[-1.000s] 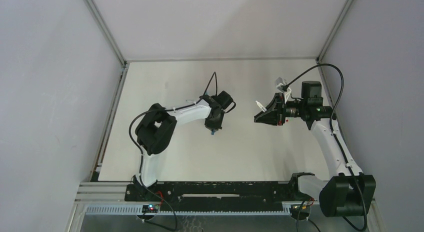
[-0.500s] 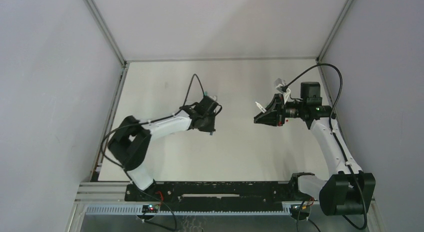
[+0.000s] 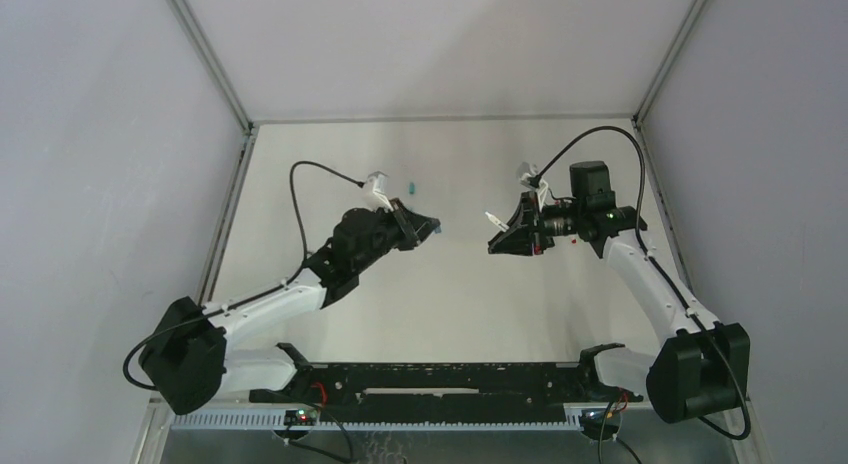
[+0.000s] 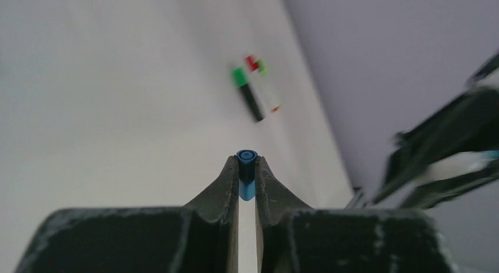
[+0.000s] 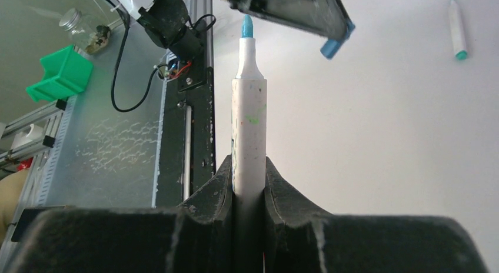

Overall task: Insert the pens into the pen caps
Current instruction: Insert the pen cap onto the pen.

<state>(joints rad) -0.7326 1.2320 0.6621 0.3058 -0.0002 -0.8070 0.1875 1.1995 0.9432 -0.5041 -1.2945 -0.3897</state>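
Note:
My left gripper (image 3: pixel 430 227) is shut on a small blue pen cap (image 4: pixel 247 166), whose open end points away from the wrist. My right gripper (image 3: pixel 500 236) is shut on a white pen (image 5: pixel 249 114) with a bare blue tip (image 5: pixel 248 27). The two grippers face each other above the mid table, a short gap apart. In the right wrist view the left gripper (image 5: pixel 282 7) with the blue cap (image 5: pixel 332 45) sits just right of the pen tip, apart from it.
A white pen with a teal cap (image 5: pixel 457 27) lies on the table, also in the top view (image 3: pixel 411 185). A black marker with a green cap (image 4: pixel 248 94) and a white pen with red and green ends (image 4: pixel 268 90) lie beside the right wall.
My left arm has raised and turned its gripper with the blue cap toward the right gripper. My right gripper has moved a little left with the pen.

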